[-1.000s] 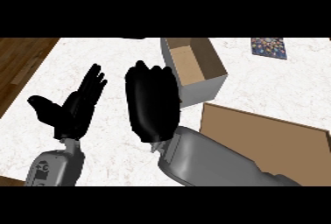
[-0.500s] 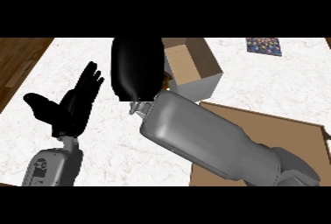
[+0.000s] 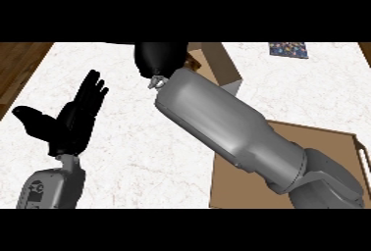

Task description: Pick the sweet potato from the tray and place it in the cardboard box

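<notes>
Right hand (image 3: 163,56) stretched over cardboard box (image 3: 221,63) rim, positioned for drop-off; cannot tell its grasp. Sweet potato partly hidden, none visible on tray (image 3: 326,142), so probably carried. Left hand (image 3: 72,122) flat-open, resting at left, out of way

White marble counter (image 3: 145,162), dark wood floor (image 3: 18,68)
</notes>
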Controlling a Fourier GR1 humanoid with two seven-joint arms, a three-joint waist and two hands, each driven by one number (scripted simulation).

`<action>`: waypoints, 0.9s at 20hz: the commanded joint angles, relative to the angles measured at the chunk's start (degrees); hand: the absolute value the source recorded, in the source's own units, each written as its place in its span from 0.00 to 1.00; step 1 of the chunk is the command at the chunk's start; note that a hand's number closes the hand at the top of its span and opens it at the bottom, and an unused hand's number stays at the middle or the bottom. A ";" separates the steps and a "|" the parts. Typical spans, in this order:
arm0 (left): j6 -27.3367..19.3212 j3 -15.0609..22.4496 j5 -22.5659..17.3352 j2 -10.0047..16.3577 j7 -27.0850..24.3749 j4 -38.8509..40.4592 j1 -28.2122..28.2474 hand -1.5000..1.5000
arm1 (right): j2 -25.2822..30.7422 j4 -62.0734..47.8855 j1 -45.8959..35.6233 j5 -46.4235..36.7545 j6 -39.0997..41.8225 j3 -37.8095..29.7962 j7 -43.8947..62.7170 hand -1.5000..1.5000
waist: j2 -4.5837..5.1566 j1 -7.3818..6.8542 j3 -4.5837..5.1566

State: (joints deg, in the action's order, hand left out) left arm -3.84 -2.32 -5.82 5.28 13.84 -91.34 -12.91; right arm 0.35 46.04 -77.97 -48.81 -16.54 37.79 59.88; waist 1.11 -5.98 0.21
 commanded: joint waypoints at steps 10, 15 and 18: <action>-0.27 1.20 0.70 -0.88 -0.45 -1.12 0.66 0.50 | -0.35 -21.10 0.20 12.12 14.15 -1.23 -6.27 0.00 | 0.58 -0.22 0.00; 1.11 -0.82 -0.94 0.82 -0.15 -0.90 1.12 0.50 | -0.34 -24.13 4.10 13.78 2.05 -3.19 -13.77 0.00 | 0.69 0.55 -0.13; 0.17 -1.39 -0.23 0.92 -1.15 -1.96 2.45 0.50 | -0.33 -23.25 3.98 11.11 -9.14 -3.17 -18.04 0.00 | 0.55 1.15 -0.18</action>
State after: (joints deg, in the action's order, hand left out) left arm -3.83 -2.67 -5.75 5.67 13.59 -93.50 -11.30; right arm 0.56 25.01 -76.66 -35.44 -15.29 33.91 47.08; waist 0.50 -5.48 0.00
